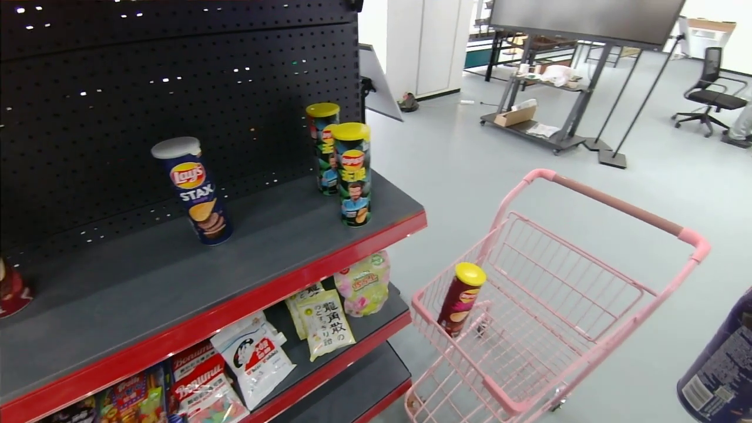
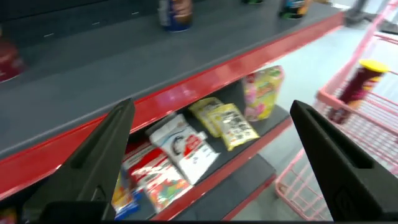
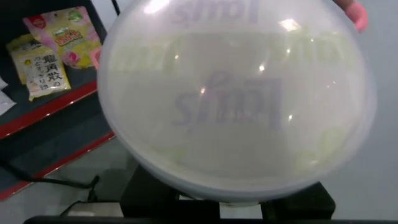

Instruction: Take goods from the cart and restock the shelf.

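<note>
The R gripper (image 3: 227, 200) is clamped on a dark blue round chip can with a see-through plastic lid (image 1: 718, 363). This can hangs low. The pink wire cart (image 1: 617, 207) lies between it & the shelf, so it is well apart from the shelf. The L gripper (image 2: 211, 124) is spread wide w/ nothing in it, out in front of the shelf's red edge.

Step now, I think: bring the can over & stand it on the grey top shelf board with a red front edge (image 1: 258, 247). To do it well:
- Keep the can straight up.
- Lift it higher than the red edge first, then go in.
- Let go only when the bottom sits flat on the board.

Room: there is a big bare spot between the tall blue can with a white lid (image 1: 192, 194) & the two green-and-black cans with yellow lids (image 1: 352, 176). There is more bare board in front of them. That looks like the best place.

Mind these:
- The cart's handle & wire walls are in the way, so go up & over, not through.
- The yellow-lid cans stand near the shelf's end corner. A bump could knock them off.
- A dark red can with a yellow lid (image 1: 461, 299) waits in the cart, close to the wall by the shelf.
- The L gripper is near the snack bags (image 2: 186, 149) on the lower shelf, so the R arm's path should prob. run above it.
</note>
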`<state>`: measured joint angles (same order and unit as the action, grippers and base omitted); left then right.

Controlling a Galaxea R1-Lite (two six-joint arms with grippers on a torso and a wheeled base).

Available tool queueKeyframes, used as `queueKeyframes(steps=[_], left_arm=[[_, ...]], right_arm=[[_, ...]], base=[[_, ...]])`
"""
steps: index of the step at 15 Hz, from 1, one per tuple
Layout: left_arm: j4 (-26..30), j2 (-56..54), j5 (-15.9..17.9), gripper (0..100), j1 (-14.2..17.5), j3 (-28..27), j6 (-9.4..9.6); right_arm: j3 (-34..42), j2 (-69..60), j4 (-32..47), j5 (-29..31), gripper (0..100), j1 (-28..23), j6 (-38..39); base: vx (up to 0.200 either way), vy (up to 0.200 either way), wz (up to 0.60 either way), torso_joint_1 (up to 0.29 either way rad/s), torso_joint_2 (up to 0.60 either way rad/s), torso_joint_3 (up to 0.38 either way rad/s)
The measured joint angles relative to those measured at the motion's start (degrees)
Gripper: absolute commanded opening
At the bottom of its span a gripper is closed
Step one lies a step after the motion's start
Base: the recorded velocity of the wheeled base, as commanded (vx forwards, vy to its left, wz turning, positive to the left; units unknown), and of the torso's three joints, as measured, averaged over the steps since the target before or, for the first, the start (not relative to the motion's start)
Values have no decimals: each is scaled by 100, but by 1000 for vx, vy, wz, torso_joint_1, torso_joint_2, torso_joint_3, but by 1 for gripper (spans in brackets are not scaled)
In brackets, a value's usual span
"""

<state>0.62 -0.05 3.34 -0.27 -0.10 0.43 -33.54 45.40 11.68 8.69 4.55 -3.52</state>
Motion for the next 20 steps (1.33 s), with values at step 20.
queueKeyframes(steps=[20], left_arm=[[0,0,0,100,2,0,-10]], right_arm=[[1275,-2756,35,-40,0,2,-123]], base=[[80,0,180,0,0,2]])
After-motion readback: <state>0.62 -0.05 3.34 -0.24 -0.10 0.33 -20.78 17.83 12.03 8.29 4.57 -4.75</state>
